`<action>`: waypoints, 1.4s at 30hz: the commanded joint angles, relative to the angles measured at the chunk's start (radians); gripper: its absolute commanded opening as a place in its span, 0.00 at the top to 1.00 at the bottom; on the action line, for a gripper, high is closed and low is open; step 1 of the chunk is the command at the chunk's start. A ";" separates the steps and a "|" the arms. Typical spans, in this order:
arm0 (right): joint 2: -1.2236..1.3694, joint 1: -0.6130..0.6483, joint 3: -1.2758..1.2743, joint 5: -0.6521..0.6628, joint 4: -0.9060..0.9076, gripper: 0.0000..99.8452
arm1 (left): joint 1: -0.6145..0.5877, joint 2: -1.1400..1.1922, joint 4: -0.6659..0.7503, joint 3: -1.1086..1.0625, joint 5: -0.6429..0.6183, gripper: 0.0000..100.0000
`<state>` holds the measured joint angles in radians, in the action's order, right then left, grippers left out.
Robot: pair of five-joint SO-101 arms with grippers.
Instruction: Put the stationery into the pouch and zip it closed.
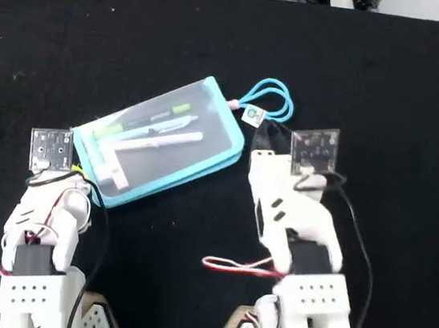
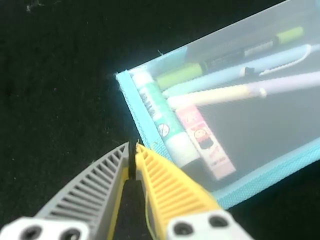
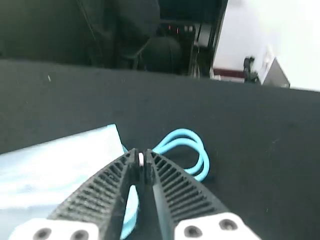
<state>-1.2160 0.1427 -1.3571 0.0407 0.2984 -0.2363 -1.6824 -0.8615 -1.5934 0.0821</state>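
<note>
The light-blue pouch point(image 1: 162, 140) with a clear face lies slanted on the black table point(image 1: 391, 89). Inside it are pens point(image 2: 235, 75), a glue stick point(image 2: 165, 125) and a pink eraser-like piece point(image 2: 207, 145). My left gripper point(image 2: 134, 148) is shut on nothing, just above the pouch's edge at its near left corner point(image 1: 85, 172). My right gripper point(image 3: 141, 158) is at the far right end of the pouch point(image 3: 55, 170), shut on nothing near the small pale zipper pull. The blue cord loop point(image 3: 192, 150) lies just beyond the right gripper point(image 1: 258, 129) and curls away point(image 1: 273, 98).
A red and white wire point(image 1: 238, 266) loops out from the left side of the right arm. Square marker plates point(image 1: 51, 148) point(image 1: 314, 150) sit on both wrists. Open black cloth extends to the left, right and back; dark furniture stands past the far edge point(image 3: 150, 45).
</note>
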 commanded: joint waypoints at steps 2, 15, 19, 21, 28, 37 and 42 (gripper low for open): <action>-0.209 -0.021 -0.021 0.008 0.140 0.98 | 0.027 -0.152 -0.080 -0.007 -0.012 0.97; -0.512 -0.025 -0.059 0.071 0.557 0.98 | 0.102 -0.140 -0.092 -0.016 -0.005 0.97; -0.584 -0.025 -0.085 0.063 0.638 0.98 | 0.102 -0.141 -0.094 -0.015 -0.005 0.97; -0.627 -0.025 -0.127 0.061 0.654 0.98 | 0.102 -0.141 -0.094 -0.013 -0.005 0.97; -0.673 -0.025 -0.219 0.061 0.658 0.98 | 0.102 -0.141 -0.094 -0.013 -0.005 0.97; -0.677 -0.026 -0.263 0.061 0.660 0.98 | 0.102 -0.141 -0.094 -0.015 -0.005 0.97; -0.677 -0.026 -0.286 0.061 0.657 0.98 | 0.102 -0.141 -0.094 -0.018 -0.005 0.97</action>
<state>-1.7990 0.1304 -1.6456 0.1036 0.9551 -0.1458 -1.8128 -0.9505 -1.6180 0.0821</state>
